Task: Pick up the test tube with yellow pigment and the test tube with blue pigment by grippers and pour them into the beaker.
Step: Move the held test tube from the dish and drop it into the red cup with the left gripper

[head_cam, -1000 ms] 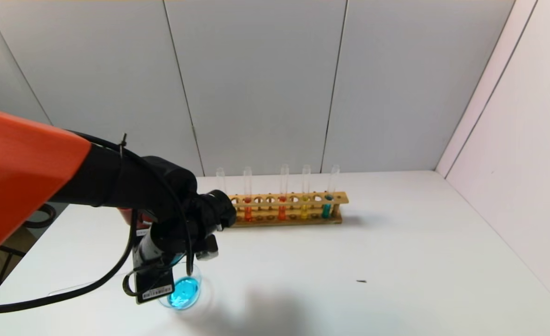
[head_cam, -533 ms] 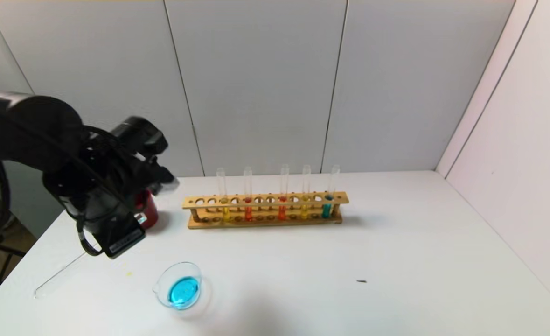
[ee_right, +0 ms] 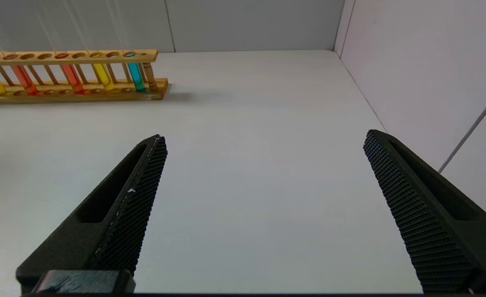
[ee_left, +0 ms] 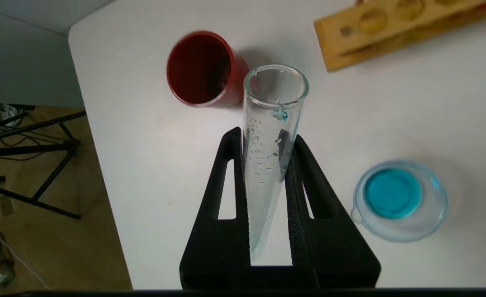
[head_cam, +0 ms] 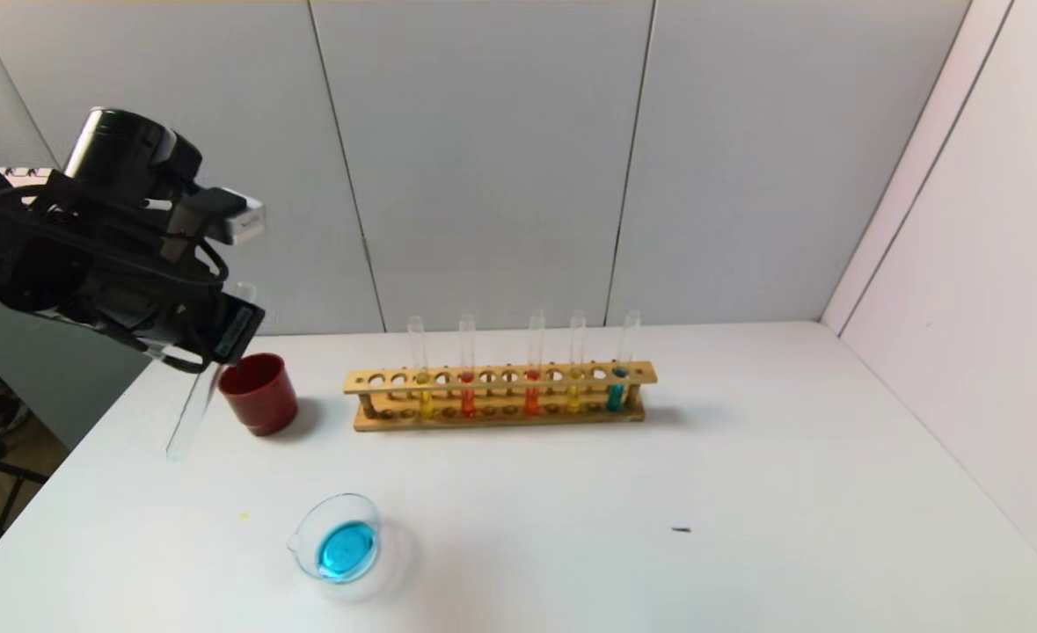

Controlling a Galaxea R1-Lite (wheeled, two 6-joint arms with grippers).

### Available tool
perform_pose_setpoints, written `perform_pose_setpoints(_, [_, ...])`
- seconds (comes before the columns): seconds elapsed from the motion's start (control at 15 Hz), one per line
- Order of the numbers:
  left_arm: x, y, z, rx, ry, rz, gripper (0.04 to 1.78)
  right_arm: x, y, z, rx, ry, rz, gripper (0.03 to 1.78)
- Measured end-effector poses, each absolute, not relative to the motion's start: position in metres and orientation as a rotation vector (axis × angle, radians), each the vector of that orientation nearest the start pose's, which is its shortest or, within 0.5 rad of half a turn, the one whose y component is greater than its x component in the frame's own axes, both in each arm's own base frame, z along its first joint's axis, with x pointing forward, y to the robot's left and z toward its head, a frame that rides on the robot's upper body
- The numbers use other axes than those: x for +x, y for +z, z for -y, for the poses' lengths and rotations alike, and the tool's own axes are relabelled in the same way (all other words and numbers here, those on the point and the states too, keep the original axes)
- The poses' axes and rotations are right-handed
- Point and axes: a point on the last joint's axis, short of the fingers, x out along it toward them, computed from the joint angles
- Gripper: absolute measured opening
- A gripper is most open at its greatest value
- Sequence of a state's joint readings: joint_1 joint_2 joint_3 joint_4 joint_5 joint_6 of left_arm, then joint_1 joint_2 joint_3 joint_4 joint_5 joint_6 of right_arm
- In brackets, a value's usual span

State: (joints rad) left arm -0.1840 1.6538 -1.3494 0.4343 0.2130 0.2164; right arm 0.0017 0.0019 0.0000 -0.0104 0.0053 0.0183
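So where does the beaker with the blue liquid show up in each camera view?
Head view: the beaker stands low and left of centre, on the white table.
Left wrist view: at the right edge, beside the left gripper.
Right wrist view: not in it.
Shared landmark: the wooden rack, in all three views.
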Motion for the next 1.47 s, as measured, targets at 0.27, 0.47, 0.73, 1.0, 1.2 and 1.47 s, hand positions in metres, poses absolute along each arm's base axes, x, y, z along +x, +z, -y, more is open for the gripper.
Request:
perform_pose_setpoints(0.27, [0.323,0.245,0.030,0.292,0.040,-0.607,0.31,-0.023,0.077,0.000,0.018,0.007,0.008,1.74])
perform_pose_setpoints(0.47, [0.356,0.244,0.015,0.177,0.124,-0.529,0.31,-0.023,0.077,0.000,0.018,0.007,0.008,1.74])
perform_pose_setpoints(0.73, [0.391,0.237,0.004,0.008,0.216,-0.489,0.31,-0.023,0.077,0.000,0.018,0.007,0.008,1.74])
perform_pose_setpoints(1.0, [0.410,0.222,-0.006,-0.080,0.274,-0.499,0.31,-0.023,0.077,0.000,0.018,0.007,0.008,1.74])
perform_pose_setpoints(1.2, [0.418,0.211,-0.007,-0.115,0.287,-0.511,0.31,-0.023,0.077,0.000,0.018,0.007,0.008,1.74])
perform_pose_setpoints(1.47, [0.421,0.201,-0.010,-0.116,0.307,-0.517,0.31,-0.023,0.077,0.000,0.018,0.007,0.008,1.74])
